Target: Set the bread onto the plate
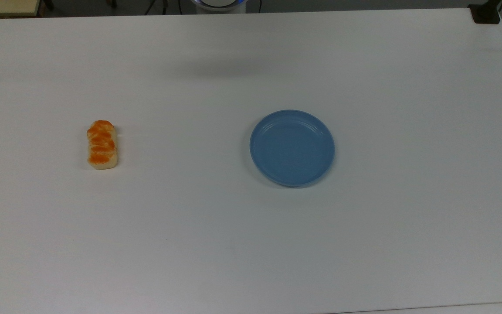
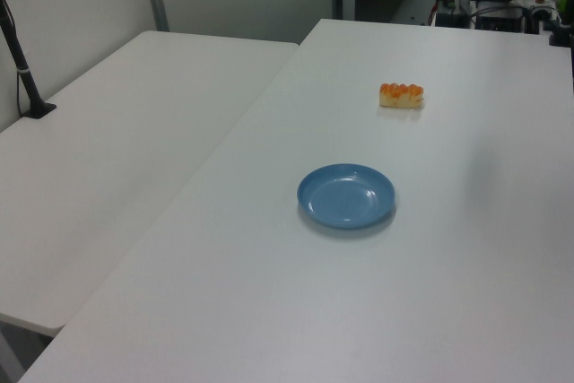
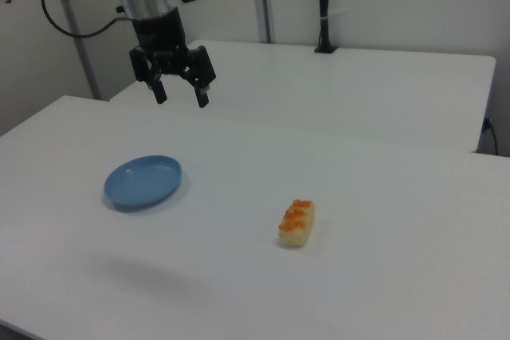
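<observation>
Bread [image 1: 101, 145]: small oblong roll, cream sides, glossy orange-brown segmented top. Lies flat on the white bench [image 1: 233, 244], well apart from the plate, toward the top view's left; untouched.

Plate [image 1: 292, 147]: round, shallow, blue, raised rim; nothing in it. Sits near the bench's middle.

End effector [image 3: 180, 94]: high above the bench in the right view, fingers spread apart, holding nothing, hanging nearer the plate than the bread.

Risks, as judged:
- The glossy rounded top may slip if the fingers close on the crust and not on the flat sides.
- Closing along the long axis may exceed the finger spread; a crosswise grasp looks safer.
- An off-centre grasp could tilt the roll.
- A low carry could strike the rim and shove the light plate.
</observation>
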You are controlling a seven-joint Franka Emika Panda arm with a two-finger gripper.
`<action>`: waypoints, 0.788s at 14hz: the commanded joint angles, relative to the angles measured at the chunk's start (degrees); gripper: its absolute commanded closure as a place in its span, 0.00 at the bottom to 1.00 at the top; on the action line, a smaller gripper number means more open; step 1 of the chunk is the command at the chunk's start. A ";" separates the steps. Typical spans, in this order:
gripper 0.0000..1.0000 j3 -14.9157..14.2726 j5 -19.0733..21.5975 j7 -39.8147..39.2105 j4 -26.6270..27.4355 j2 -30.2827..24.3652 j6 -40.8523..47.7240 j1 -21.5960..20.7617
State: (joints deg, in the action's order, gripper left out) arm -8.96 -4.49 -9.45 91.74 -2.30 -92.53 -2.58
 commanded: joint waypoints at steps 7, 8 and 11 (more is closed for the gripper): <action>0.00 -0.71 0.89 0.66 -0.51 0.45 1.47 -0.85; 0.00 -0.71 0.89 0.66 -0.51 0.45 1.38 -0.76; 0.00 -0.71 0.98 0.66 -0.51 0.37 1.47 -0.76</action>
State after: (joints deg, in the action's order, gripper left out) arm -8.96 -4.49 -9.45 91.68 -1.86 -92.43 -2.57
